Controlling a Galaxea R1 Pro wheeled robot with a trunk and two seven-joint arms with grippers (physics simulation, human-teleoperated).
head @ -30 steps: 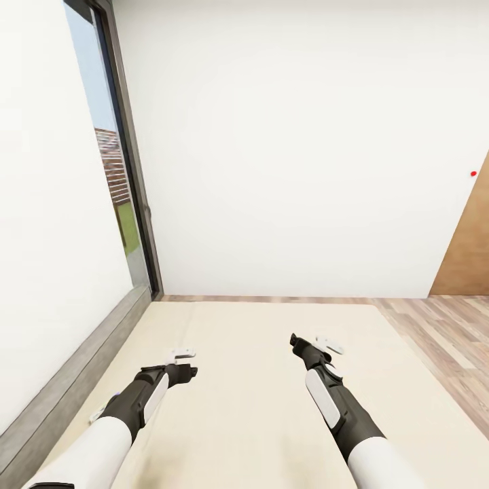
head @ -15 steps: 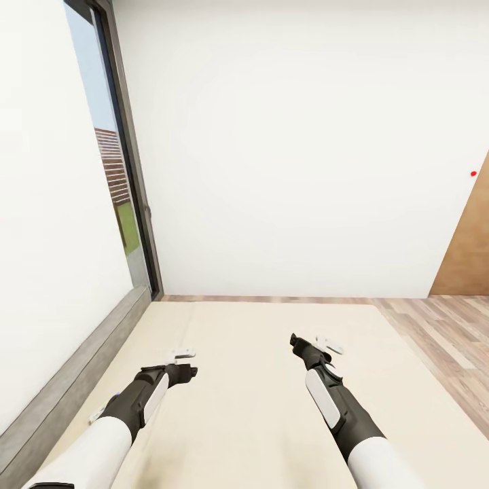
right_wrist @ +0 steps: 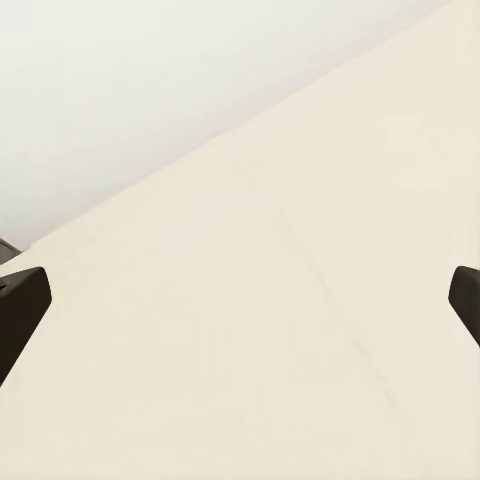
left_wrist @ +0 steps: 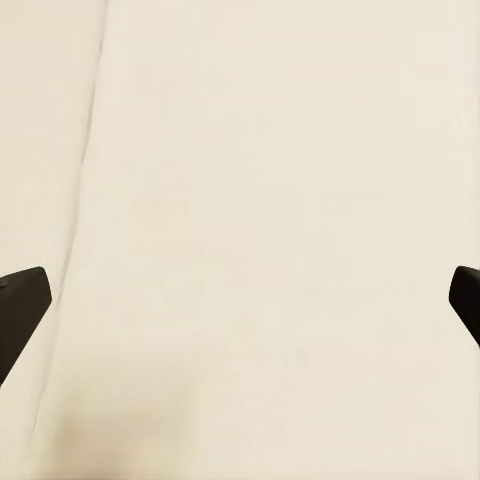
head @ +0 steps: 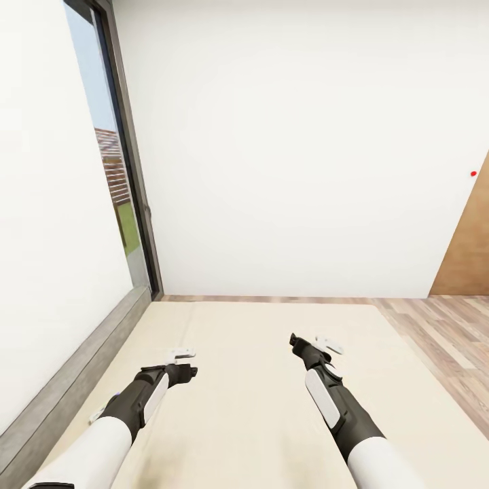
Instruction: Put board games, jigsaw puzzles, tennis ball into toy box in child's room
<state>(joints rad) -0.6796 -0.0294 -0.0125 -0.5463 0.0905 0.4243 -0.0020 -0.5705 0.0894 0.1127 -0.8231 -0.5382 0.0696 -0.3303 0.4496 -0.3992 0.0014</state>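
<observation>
Bed [head: 272, 407] mattress bare beneath left fingers [left_wrist: 20, 300] and right fingers [right_wrist: 20, 300], both pairs spread, no writing legible.

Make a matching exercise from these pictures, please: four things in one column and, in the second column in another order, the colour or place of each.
Things:
1. mattress of the bed
2. floor
3. window
4. red dot

Descriptions:
A. on the wall at the head view's right edge
B. plain beige, under both arms
C. light wood planks
D. dark-framed, on the left wall

Pairs: 1-B, 2-C, 3-D, 4-A
</observation>
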